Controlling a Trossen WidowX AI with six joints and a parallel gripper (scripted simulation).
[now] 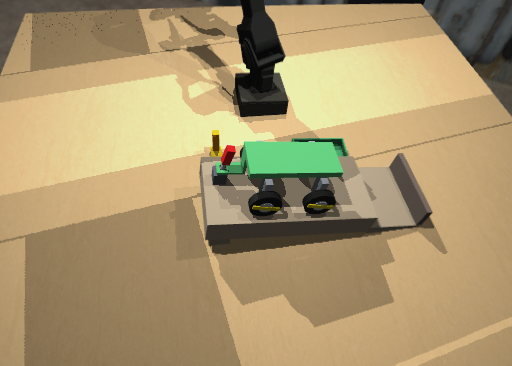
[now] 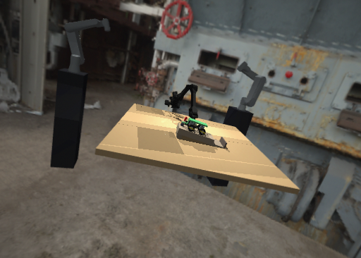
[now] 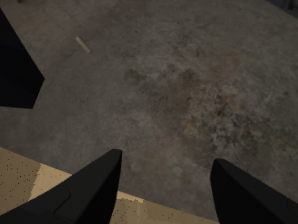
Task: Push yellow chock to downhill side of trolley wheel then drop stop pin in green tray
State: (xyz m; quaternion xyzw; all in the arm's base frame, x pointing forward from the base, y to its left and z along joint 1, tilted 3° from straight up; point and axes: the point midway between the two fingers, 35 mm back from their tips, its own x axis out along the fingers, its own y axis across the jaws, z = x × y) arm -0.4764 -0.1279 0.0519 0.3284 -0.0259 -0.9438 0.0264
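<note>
My claw [image 2: 167, 103] [image 3: 166, 163] is hanging half open, gripping nothing; the trolley [image 1: 294, 160] [image 2: 197, 123] is sitting toward six o'clock from my base, risking a roll if the stop pin [image 1: 228, 155] [image 2: 186, 119] leaves unchocked.

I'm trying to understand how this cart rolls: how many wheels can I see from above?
2 in plain view, both along the green cart's near side: one toward the red-topped pin, one toward the ramp's low end. More may be hidden beneath.
</note>
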